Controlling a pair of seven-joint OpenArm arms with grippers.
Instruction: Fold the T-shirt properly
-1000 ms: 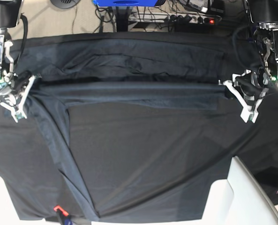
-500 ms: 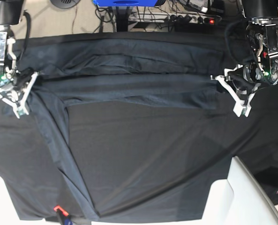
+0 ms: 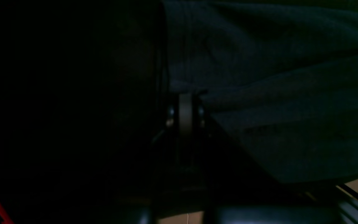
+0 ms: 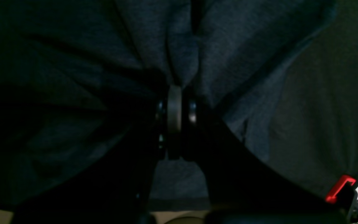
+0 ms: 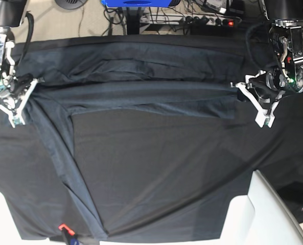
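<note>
T-shirt cloth (image 5: 141, 97) lay across the far part of the black surface (image 5: 151, 168), with one long bit trailing toward the near edge. My left fingers (image 5: 239, 86) and right fingers (image 5: 35, 88) were pinched tight on it, one at each side. It looked soft, thin and light, so I guessed it would sag in the middle. Gripping both far-apart sides seemed best, pulled gently flat.
</note>
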